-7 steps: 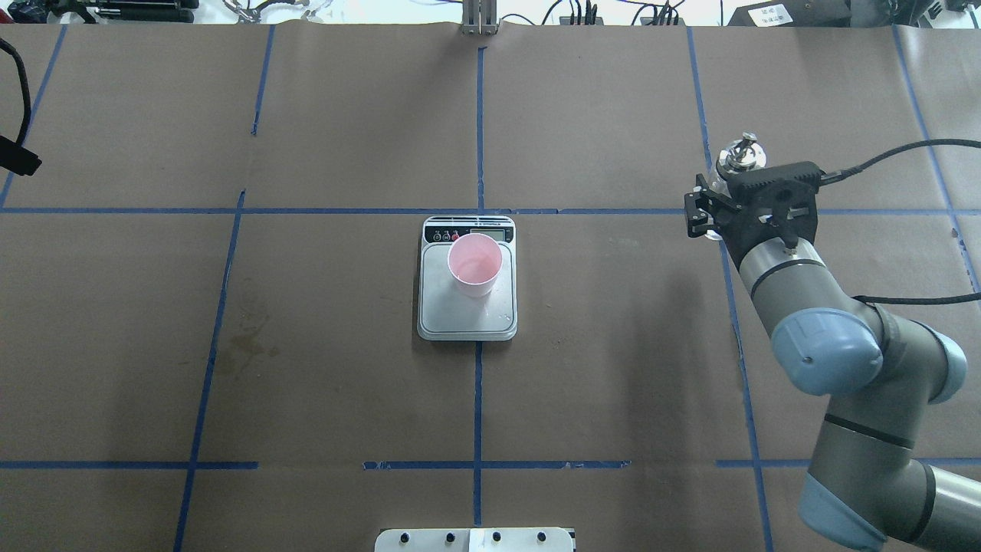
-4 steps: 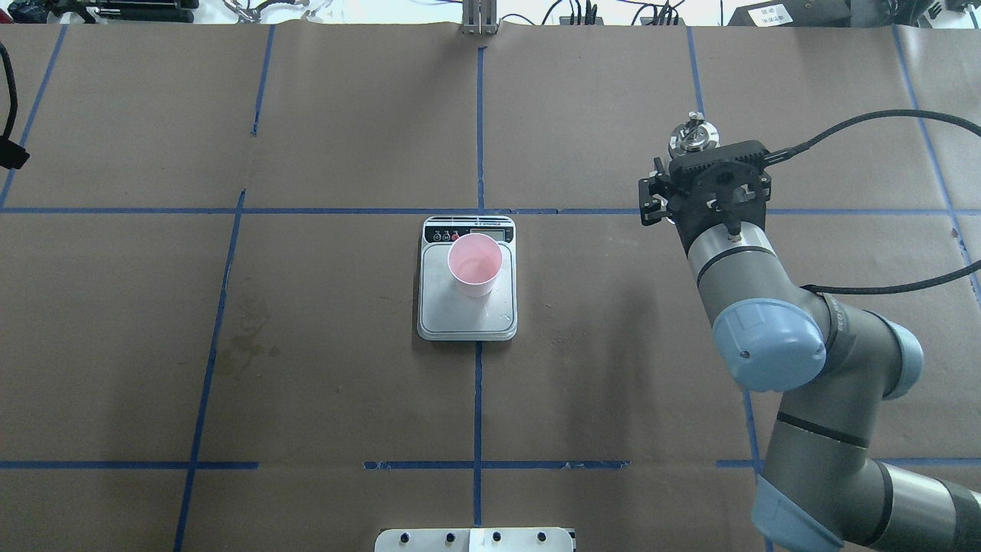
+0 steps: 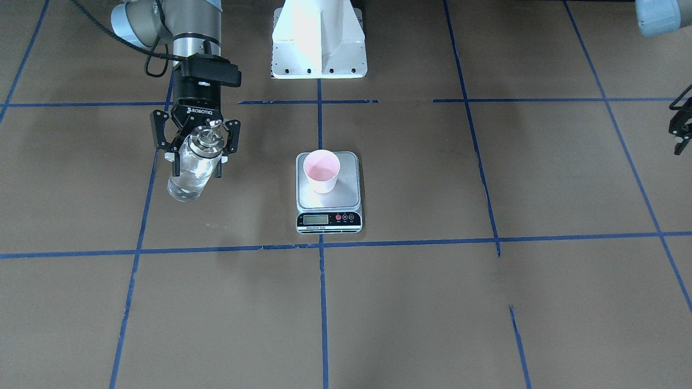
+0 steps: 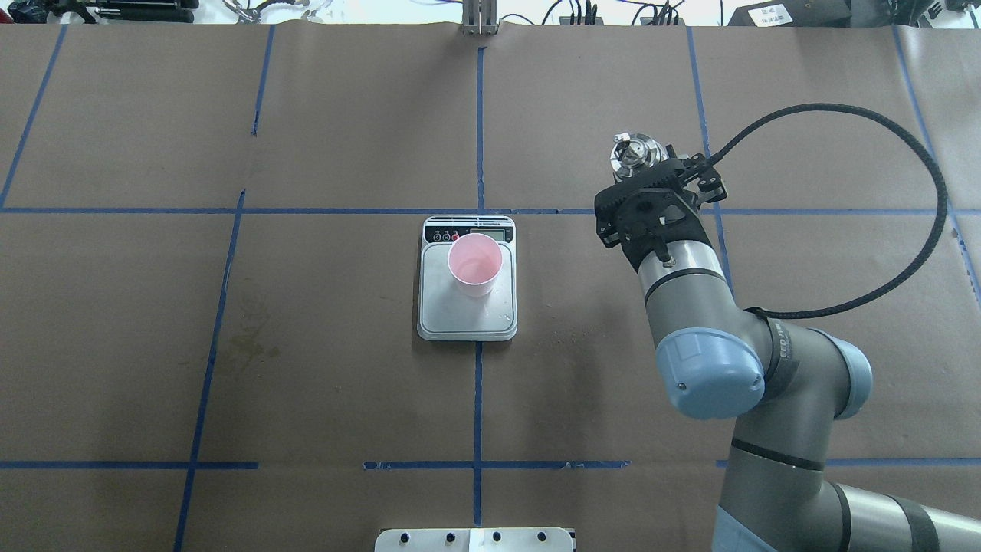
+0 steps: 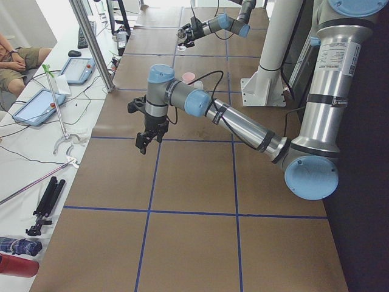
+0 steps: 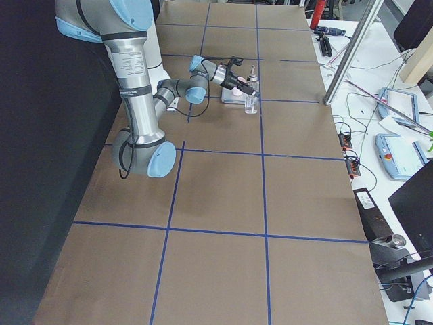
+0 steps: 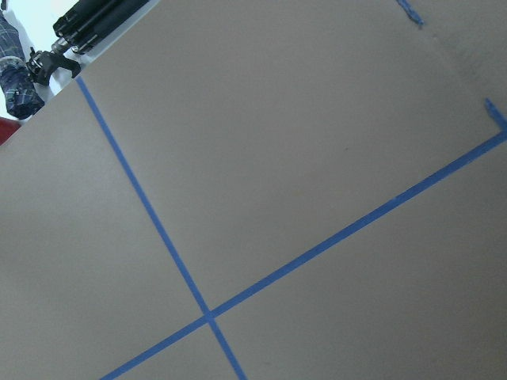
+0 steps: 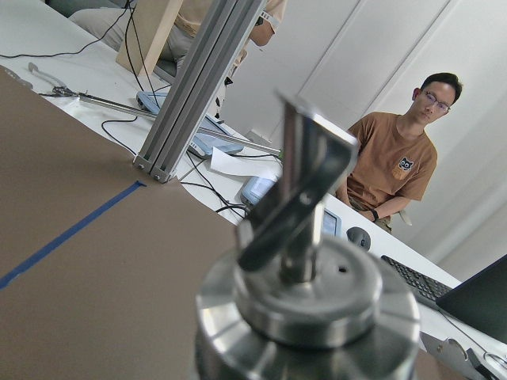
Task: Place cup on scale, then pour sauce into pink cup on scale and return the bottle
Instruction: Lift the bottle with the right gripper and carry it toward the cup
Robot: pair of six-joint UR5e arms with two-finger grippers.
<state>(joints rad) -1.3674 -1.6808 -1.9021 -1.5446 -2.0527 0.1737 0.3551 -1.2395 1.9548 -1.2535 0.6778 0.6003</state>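
Observation:
The pale pink cup [image 4: 475, 264] stands upright on the silver-grey scale [image 4: 467, 316], toward its display end; in the front-facing view the cup [image 3: 321, 170] sits on the scale [image 3: 348, 190] too. My right gripper [image 4: 645, 162] is shut on the clear glass bottle [image 3: 189, 175], held off the table to the right of the scale in the overhead view. Its metal spout cap [image 8: 305, 301] fills the right wrist view. My left gripper [image 3: 680, 124] hangs at the frame edge, far from the scale, fingers apart and holding nothing.
Blue tape lines [image 4: 478, 130] divide the brown table cover. The white robot base [image 3: 319, 38] stands behind the scale. A person [image 8: 396, 170] sits past the table's far edge among cables and tablets. An aluminium post [image 8: 202, 87] rises at that edge.
My right arm has carried the bottle leftward in the overhead view, closer to the scale. The left gripper has drawn out of that view's left edge. Cup and scale have not moved.

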